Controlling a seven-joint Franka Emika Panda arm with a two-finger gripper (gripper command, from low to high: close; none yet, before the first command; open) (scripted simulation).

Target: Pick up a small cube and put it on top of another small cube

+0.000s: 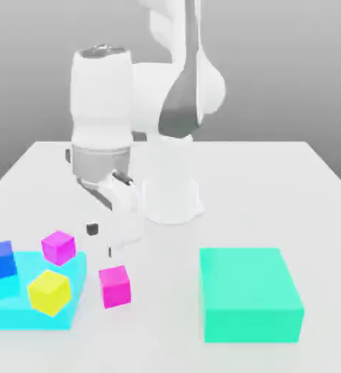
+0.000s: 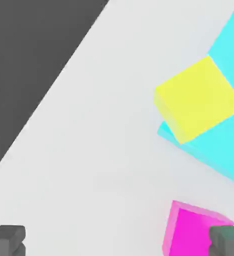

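Fingers (image 2: 7, 241) spread wide; a hot-pink cube (image 1: 115, 287) sits well in from the desk's (image 1: 155, 335) far edge, likely light, stiff, mildly slippery; best gripped mid-height across opposite faces.

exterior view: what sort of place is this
Most likely a simulated robot workspace, not a real room: a white arm stands over a plain pale table, with flat-coloured blocks such as the green block and yellow cube.

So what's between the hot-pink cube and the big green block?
Only bare tabletop between the small hot-pink cube and the large green rectangular block, seen in the exterior view.
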